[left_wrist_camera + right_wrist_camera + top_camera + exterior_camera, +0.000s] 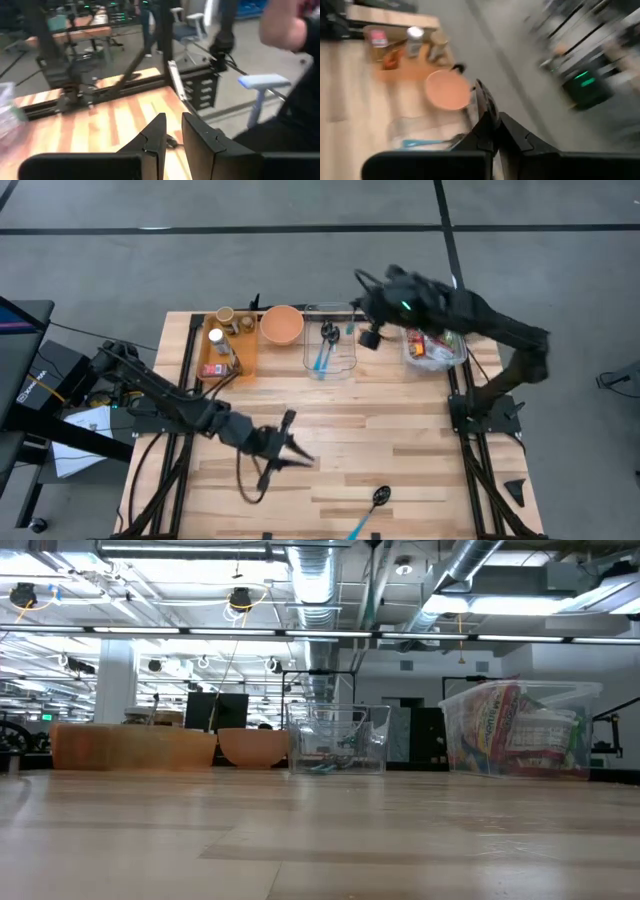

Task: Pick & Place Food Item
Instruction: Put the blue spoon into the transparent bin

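Note:
Food packets lie in a clear bin (436, 348) at the table's far right, also seen in the low view (520, 730). More food items stand on a wooden tray (226, 346) at the far left. My right gripper (369, 337) hovers shut above the far edge, between the bin and a clear box (330, 352), with a dark, thin utensil in it (481, 87). My left gripper (292, 444) hangs over the table's middle. Its fingers (159, 131) are all but together, a narrow slit between them and nothing held. Neither gripper shows in the low view.
An orange bowl (282, 325) stands between the tray and the clear box, which holds blue-handled utensils (322, 358). A black spoon with a blue handle (374, 504) lies near the table's front edge. The table's metal frame rails run along both sides.

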{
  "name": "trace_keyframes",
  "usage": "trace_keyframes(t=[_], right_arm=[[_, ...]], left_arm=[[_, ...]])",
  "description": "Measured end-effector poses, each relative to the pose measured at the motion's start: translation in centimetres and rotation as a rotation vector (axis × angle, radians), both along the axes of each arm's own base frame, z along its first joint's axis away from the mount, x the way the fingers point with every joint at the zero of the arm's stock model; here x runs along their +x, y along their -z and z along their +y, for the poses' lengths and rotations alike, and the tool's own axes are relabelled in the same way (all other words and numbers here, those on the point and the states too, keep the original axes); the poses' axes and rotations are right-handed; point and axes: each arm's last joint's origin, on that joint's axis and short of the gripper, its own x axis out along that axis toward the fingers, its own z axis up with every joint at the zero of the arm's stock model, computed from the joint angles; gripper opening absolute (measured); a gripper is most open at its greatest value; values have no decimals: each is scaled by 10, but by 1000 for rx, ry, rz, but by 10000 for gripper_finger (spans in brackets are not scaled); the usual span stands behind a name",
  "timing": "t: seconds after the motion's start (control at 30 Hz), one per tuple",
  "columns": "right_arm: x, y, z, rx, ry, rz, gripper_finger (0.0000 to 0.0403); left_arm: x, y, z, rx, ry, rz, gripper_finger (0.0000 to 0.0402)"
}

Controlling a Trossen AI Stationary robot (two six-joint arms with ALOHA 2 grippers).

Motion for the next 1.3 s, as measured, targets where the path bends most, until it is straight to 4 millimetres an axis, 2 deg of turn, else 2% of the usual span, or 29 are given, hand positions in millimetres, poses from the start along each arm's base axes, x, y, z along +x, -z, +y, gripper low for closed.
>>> trace_keyframes(t=[0.13, 0.27, 0.47, 0.53, 0.7, 1.1, 1.3], right_arm=[[18, 0, -56, 208, 23, 37, 4], [27, 8, -114, 398, 81, 36, 4], [21, 56, -192, 842, 124, -137, 4], [16, 71, -207, 941, 173, -154, 4], [25, 94, -213, 984, 216, -190, 5], [57, 161, -194, 1024, 245, -143, 5], [50, 185, -196, 994, 300, -276, 5]], left_arm=[[-6, -2, -10, 40, -3, -35, 53], [-6, 0, -9, 64, -76, -25, 53], [-7, 5, -8, 32, -116, 35, 53], [-8, 8, -9, 19, -118, 67, 53], [-10, 8, -12, 10, -110, 73, 53], [-10, 8, -12, -27, -121, 80, 53], [-10, 8, -12, -27, -121, 80, 53]])
